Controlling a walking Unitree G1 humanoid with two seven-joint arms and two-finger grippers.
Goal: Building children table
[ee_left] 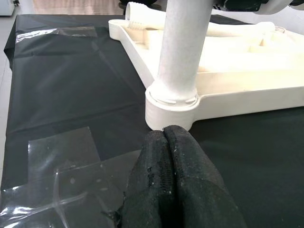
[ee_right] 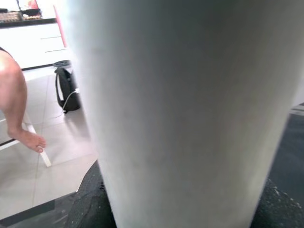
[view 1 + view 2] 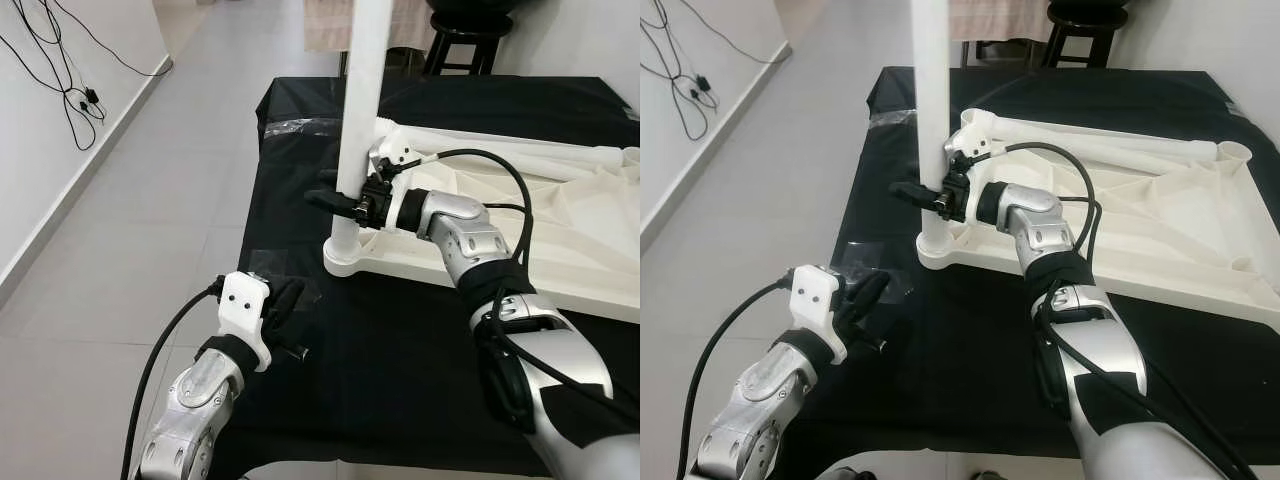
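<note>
A white children's table (image 3: 560,275) lies upside down on a black cloth. One white leg (image 3: 360,100) stands upright in its near-left corner socket (image 1: 171,107). My right gripper (image 3: 338,201) is shut on that leg a little above the socket, one black finger reaching past its left side. The right wrist view looks straight at the leg (image 2: 180,114) from very close. My left gripper (image 3: 290,298) is held shut and empty just above the cloth, nearer to me and left of the socket, its fingertips (image 1: 166,135) pointing at the leg's base.
A second white leg (image 3: 500,145) lies across the table's underside. Clear tape patches (image 1: 61,156) stick to the cloth (image 3: 400,360). A dark stool (image 3: 465,40) stands beyond the far edge. Cables (image 3: 70,95) hang on the left wall. A person's bare foot (image 2: 28,137) and a backpack (image 2: 66,92) are on the floor.
</note>
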